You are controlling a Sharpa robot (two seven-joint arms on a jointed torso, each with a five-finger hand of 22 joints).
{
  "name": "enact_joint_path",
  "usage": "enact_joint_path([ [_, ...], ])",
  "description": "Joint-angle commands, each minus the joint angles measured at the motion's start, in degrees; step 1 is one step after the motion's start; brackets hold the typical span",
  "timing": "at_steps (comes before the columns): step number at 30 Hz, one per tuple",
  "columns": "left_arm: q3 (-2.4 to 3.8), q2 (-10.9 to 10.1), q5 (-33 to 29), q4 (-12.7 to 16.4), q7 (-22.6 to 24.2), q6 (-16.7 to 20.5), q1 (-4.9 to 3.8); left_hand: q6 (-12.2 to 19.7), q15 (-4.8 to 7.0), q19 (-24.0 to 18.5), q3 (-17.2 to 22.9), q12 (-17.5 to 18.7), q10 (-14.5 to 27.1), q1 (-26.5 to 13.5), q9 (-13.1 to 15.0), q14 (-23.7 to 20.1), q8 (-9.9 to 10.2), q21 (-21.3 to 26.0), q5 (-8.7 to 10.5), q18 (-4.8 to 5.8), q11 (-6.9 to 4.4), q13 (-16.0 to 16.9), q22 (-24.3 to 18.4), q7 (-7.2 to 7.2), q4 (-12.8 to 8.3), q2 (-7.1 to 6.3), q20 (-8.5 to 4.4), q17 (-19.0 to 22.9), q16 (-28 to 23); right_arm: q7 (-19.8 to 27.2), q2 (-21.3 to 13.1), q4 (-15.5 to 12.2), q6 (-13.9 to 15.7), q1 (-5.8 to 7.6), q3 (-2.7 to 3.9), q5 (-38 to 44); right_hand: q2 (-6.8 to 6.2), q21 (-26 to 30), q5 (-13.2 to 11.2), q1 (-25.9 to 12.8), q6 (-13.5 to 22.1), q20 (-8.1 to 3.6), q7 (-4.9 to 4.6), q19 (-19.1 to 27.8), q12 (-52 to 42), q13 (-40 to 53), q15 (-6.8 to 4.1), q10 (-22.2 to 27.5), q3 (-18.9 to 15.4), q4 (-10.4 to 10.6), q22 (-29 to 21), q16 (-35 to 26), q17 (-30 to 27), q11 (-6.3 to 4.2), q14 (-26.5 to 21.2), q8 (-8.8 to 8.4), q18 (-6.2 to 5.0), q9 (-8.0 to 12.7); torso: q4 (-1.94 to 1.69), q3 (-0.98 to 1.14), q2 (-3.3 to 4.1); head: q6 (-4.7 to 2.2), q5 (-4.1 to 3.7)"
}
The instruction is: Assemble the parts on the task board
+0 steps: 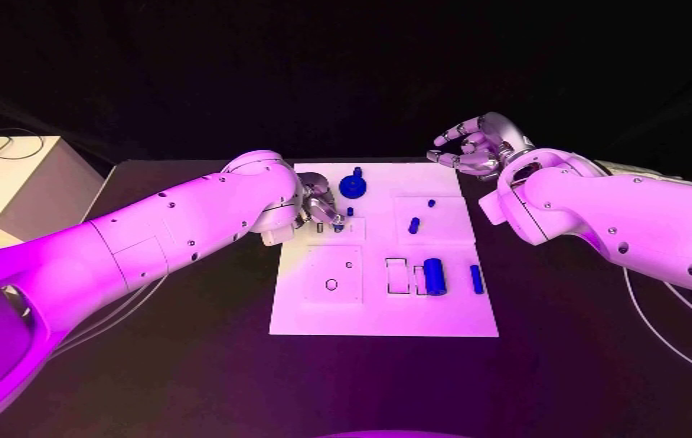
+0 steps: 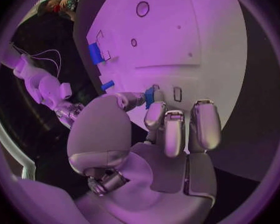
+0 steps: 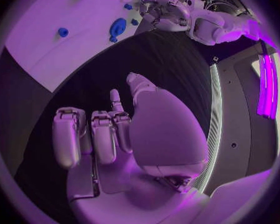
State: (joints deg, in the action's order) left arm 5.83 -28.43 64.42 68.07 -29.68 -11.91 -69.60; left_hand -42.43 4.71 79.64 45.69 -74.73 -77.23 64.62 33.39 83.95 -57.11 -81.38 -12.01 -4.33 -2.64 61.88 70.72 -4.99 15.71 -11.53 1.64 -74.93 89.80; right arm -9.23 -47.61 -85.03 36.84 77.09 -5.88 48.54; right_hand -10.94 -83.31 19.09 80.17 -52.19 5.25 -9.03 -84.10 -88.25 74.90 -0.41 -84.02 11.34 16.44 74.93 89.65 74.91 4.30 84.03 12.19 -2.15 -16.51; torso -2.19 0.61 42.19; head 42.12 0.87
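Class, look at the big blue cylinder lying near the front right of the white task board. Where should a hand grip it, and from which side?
Probably grip the blue cylinder around its middle, from straight above. It lies flat on the task board, so fingers can close across its round sides; the slim blue part beside it stands apart. The right hand holds nothing.

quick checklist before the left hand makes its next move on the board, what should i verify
1. Left hand has a part: ok, a small blue part sits pinched at its fingers.
2. Left hand is over the task board: ok, at its left edge near the far end.
3. Part lined up with a slot: cannot tell, the fingers cover the spot.
4. Right hand out of the way: ok, it hangs off the board's far right corner, holding nothing.
5. Other parts undisturbed: ok, the blue round part and blue cylinder lie on the board apart from both hands.
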Motion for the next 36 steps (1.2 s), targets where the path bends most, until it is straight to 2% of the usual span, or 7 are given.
enact_joint_path([
  [1,-0.18,0.0,2.9,0.4,0.2,0.7,-0.02,-4.1,0.55,0.1,8.0,-0.2,-0.5,0.0,14.9,6.0,0.0,-0.4,-0.19,0.30,0.09,0.1,0.0,3.72,-8.5,0.75,-0.31,-15.0,0.1,0.1,0.0,0.0,-0.9,-0.09,0.01,0.6,-0.21,0.3,0.3,-0.2,0.3,0.20,-0.13,-3.4,0.1,13.3,0.30,-3.9,0.2,0.1,7.8,0.4,15.1,0.05,6.0,0.13,0.20,0.0,-0.04,-0.02,0.01,0.09,0.01],
  [11,-0.46,-0.1,3.6,0.7,0.1,0.4,0.01,-4.1,0.56,0.1,8.0,-0.2,-0.5,0.0,14.9,6.0,0.0,-0.4,-0.23,0.30,0.07,0.1,0.0,3.74,-8.5,0.76,-0.32,-14.9,0.1,0.1,0.0,0.0,-0.9,-0.16,0.01,0.6,-0.21,0.3,0.5,-0.3,0.3,0.21,-0.14,-3.4,0.1,13.3,0.30,-4.0,0.3,0.1,7.8,0.4,15.1,0.05,6.0,0.14,0.20,0.1,0.06,0.04,0.14,0.17,0.08],
  [21,-0.50,-0.3,3.7,0.7,0.0,-1.7,0.00,-4.1,0.61,0.1,8.2,0.0,-0.4,0.0,15.0,6.0,0.0,-0.4,-0.45,0.32,0.02,-0.2,0.1,3.78,-8.8,0.88,-0.38,-14.9,0.1,0.0,0.0,0.0,-1.0,-0.18,0.01,0.6,-0.19,0.3,0.5,-0.3,0.3,0.21,-0.14,-3.4,0.1,13.3,0.30,-3.9,0.3,0.1,7.8,0.4,15.1,0.05,6.0,0.14,0.20,0.1,-0.06,0.02,0.13,0.42,0.01],
  [36,-0.50,-0.4,2.8,0.4,-0.2,-3.1,0.00,-4.2,0.63,0.2,8.3,0.0,-0.5,0.0,15.0,6.0,0.0,-0.5,-0.71,0.35,-0.01,-0.2,0.2,3.81,-9.0,0.92,-0.41,-15.0,0.2,-0.1,0.1,0.2,-1.1,-0.24,0.01,0.6,-0.19,0.3,0.5,-0.3,0.3,0.21,-0.14,-3.4,0.1,13.3,0.30,-3.9,0.3,0.1,7.8,0.4,15.1,0.05,6.0,0.14,0.20,0.1,0.00,0.03,0.08,0.63,0.26],
])
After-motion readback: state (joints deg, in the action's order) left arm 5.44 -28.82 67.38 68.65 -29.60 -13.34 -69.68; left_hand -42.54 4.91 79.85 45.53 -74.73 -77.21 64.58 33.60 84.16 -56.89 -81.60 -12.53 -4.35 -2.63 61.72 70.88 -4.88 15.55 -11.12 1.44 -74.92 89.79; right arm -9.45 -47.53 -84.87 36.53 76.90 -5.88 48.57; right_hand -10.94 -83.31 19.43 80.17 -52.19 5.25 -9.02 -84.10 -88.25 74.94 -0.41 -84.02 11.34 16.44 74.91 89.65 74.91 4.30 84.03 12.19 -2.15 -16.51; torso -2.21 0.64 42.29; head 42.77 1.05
